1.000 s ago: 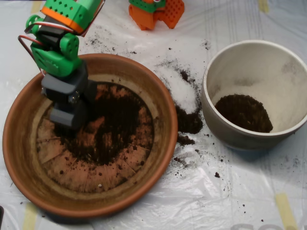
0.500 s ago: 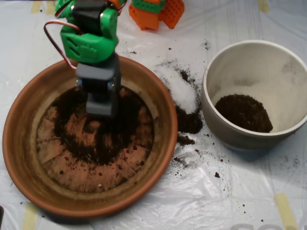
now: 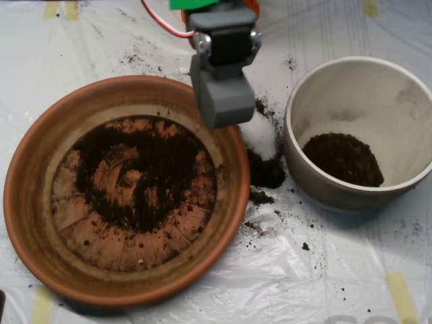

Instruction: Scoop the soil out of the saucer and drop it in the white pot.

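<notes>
Overhead view: single fixed cam looking straight down on a white plastic sheet [image 3: 324,283] w/ wrinkles.
Scoop: grey scoop [image 3: 225,101] sits upper centre of frame, over the saucer's upper-right rim and the strip of sheet betw. saucer and pot. Its shells look closed together from above; contents not visible.
Arm: grey wrist block just above the scoop, a bit of green housing and a red wire [image 3: 162,20] at the top edge.
Saucer: the saucer [image 3: 30,223] fills the left half of frame, widest thing here, thick rim, radial lines and a ring on the floor.
Soil in saucer: the soil [image 3: 162,169] lies as a dark rough ring/patch on the upper part of the floor, thin in the middle where clay shows through; lower part of the floor mostly bare, w/ a few crumbs.
White pot: the white pot [image 3: 405,108] stands at right of frame, apart from the saucer, upright.
Soil in pot: a dark mound [image 3: 343,158] lies on the pot's bottom, toward its lower left wall.
Spill: white powder patch [image 3: 262,135] on the sheet betw. saucer and pot, partly under the scoop; a dark clump [image 3: 266,172] just below it, touching the pot's base area; loose crumbs scattered lower down and at upper left of the saucer.
Tape: yellowish tape strips [image 3: 401,297] at lower right and along the top edge.
</notes>
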Available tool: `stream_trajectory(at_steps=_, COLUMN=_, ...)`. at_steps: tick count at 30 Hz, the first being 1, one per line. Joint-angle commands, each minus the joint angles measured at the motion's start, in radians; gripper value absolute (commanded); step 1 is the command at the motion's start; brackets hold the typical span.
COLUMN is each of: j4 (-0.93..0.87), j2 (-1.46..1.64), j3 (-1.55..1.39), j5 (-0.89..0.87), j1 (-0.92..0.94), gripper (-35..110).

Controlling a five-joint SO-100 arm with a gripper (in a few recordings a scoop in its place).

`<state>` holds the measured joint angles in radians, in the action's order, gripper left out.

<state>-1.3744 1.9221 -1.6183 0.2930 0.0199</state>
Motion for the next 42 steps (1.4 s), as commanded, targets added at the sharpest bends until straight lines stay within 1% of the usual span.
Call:
stream_trajectory(at_steps=1, j4=-0.018, j2=0.095, j3=0.101, j5=0.015, j1=-0.112, gripper=-1)
stream_trajectory(at_steps=11, j4=-0.133, j2=-0.124, j3=0.422, j5=0.009, j1=-0.360, gripper=-1)
stream_trajectory(at_steps=21, j4=-0.161, j2=-0.331, j3=0.598, j5=-0.025, j1=-0.483, gripper=0)
stream_trajectory(at_steps=22, j4=-0.170, j2=-0.344, j3=0.615, j5=-0.028, j1=-0.488, gripper=4)
stream_trajectory(at_steps=23, j4=-0.183, j2=-0.353, j3=0.627, j5=-0.021, j1=-0.492, gripper=14)
stream_trajectory(at_steps=26, j4=-0.207, j2=-0.368, j3=0.647, j5=-0.015, j1=-0.494, gripper=31)
stream_trajectory(at_steps=28, j4=-0.213, j2=-0.362, j3=0.646, j5=-0.015, j1=-0.486, gripper=37)
stream_trajectory(at_steps=32, j4=-0.230, j2=-0.353, j3=0.649, j5=-0.014, j1=-0.476, gripper=40)
stream_trajectory(at_steps=42, j4=-0.253, j2=-0.308, j3=0.630, j5=-0.028, j1=-0.451, gripper=40)
